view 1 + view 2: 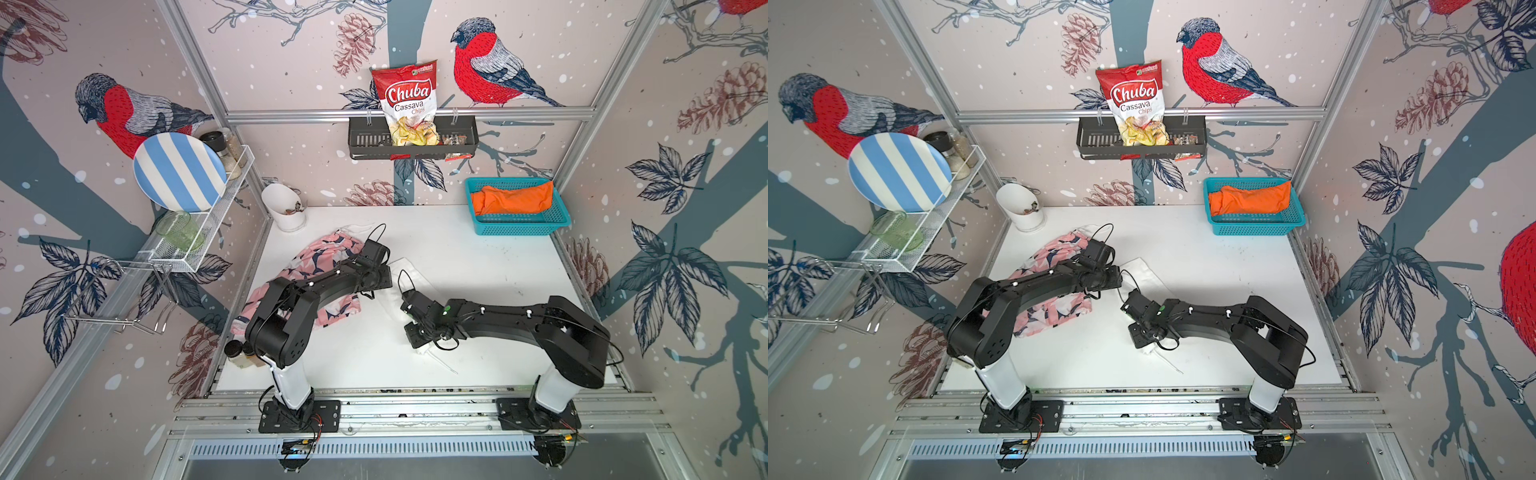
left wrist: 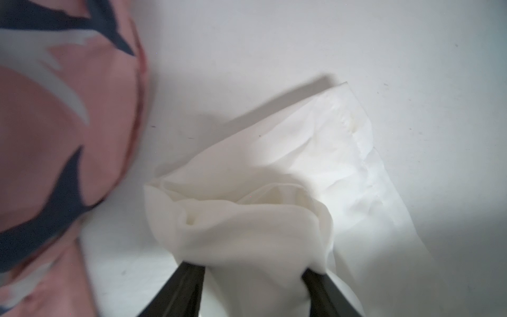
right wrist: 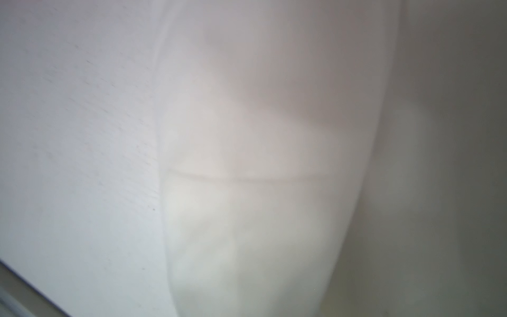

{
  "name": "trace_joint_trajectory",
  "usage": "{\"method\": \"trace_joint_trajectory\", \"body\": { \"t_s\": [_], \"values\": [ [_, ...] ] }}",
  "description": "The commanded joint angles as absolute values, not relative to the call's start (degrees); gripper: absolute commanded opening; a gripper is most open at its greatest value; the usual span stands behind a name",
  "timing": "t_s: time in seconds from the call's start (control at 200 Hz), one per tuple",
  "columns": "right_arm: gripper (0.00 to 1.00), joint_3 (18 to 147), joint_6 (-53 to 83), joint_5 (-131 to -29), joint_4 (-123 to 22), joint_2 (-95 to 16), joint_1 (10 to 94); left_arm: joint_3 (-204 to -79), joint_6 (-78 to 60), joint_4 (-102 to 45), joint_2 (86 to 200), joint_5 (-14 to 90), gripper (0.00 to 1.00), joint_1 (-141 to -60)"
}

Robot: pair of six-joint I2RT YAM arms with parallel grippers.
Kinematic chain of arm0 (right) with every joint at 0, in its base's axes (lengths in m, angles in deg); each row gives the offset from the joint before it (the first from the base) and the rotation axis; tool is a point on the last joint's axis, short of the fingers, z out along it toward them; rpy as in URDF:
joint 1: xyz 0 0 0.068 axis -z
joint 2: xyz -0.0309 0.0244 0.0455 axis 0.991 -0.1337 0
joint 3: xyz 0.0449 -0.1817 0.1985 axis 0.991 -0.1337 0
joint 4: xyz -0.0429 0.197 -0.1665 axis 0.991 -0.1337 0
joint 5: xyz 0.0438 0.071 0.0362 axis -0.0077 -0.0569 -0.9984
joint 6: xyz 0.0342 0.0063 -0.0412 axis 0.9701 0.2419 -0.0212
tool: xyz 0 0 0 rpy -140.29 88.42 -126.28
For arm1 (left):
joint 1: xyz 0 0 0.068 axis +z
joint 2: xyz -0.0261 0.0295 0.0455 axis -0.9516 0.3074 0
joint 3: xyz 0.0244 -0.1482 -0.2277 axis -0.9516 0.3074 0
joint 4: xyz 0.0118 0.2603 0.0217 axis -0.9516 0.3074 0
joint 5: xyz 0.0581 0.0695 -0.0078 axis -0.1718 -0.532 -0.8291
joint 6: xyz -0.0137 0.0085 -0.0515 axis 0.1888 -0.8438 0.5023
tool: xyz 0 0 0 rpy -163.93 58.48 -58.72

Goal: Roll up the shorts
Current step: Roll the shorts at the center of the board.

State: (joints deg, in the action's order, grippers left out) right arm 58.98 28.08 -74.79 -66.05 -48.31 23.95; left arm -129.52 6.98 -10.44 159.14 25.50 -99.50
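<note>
The white shorts (image 1: 405,270) (image 1: 1142,270) lie on the table between my two arms, and a thin drawstring (image 1: 444,363) trails toward the front. My left gripper (image 1: 382,277) (image 1: 1111,280) (image 2: 253,267) is part open around a bunched fold of the white shorts (image 2: 315,153). My right gripper (image 1: 415,336) (image 1: 1142,336) is down on the shorts' near end. White cloth (image 3: 260,164) fills the right wrist view and hides its fingers. The pink patterned shorts (image 1: 320,253) (image 1: 1054,249) (image 2: 68,123) lie crumpled under the left arm. The orange shorts (image 1: 515,198) (image 1: 1250,199) sit in a teal basket (image 1: 519,226).
A white cup (image 1: 284,205) stands at the back left of the white table (image 1: 478,291). On the left wall hangs a wire rack (image 1: 208,232) with a striped plate (image 1: 178,170). A dark shelf (image 1: 411,143) on the back wall holds a chip bag. Jars (image 1: 237,351) stand by the left arm's base.
</note>
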Motion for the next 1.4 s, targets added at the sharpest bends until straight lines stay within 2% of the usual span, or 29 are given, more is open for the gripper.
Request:
{"method": "trace_joint_trajectory", "body": {
  "t_s": [0.0, 0.25, 0.4, 0.59, 0.785, 0.84, 0.945, 1.065, 1.161, 1.291, 1.396],
  "values": [
    [0.17, 55.13, 32.07, -93.46, -55.31, -47.89, 27.58, -127.04, 6.61, -6.45, 155.13, 21.63, 0.61, -98.37],
    [0.16, 45.87, 39.07, -111.27, -36.81, -51.4, 35.7, -121.66, 9.31, -4.91, 146.22, 23.57, 0.65, -99.35],
    [0.14, 45.04, 39.53, -112.02, -36.35, -52.52, 36.78, -123.77, 10.34, -2.49, 143.66, 21.59, 0.69, -101.17],
    [0.11, 45.7, 38.41, -98.74, -46.37, -48.67, 37.12, -127.28, 10.89, 0.25, 143.92, 18.88, 0.72, -103.52],
    [0.1, 47.81, 39.61, -82.22, -54.87, -43.31, 32.84, -127.28, 12.06, -0.93, 145.98, 20.48, 0.72, -106.08],
    [0.1, 49.58, 39.88, -76.93, -57.43, -43.12, 30.6, -126.21, 12.56, -1.95, 146.24, 21.02, 0.69, -106.44],
    [0.11, 52.46, 39.82, -72.78, -59.77, -44.63, 27.81, -123.38, 13.27, -3.69, 146.73, 21.89, 0.63, -106.54],
    [0.23, 56.59, 38.35, -71.12, -62.14, -47.49, 25.12, -121.18, 13.25, -5.09, 148.81, 22.0, 0.52, -106.46],
    [0.39, 58.83, 37.38, -71.73, -63.42, -48.12, 24.14, -119.76, 13.21, -6.18, 150.2, 22.32, 0.44, -106.44],
    [0.61, 60.98, 35.85, -75.03, -65.26, -47.2, 24.13, -118.36, 13.25, -8.63, 151.55, 22.98, 0.43, -106.42],
    [0.69, 63.41, 34.19, -75.96, -68.5, -45.14, 24.56, -118.83, 12.83, -9.5, 153.13, 23.92, 0.43, -106.31]
  ]
}}
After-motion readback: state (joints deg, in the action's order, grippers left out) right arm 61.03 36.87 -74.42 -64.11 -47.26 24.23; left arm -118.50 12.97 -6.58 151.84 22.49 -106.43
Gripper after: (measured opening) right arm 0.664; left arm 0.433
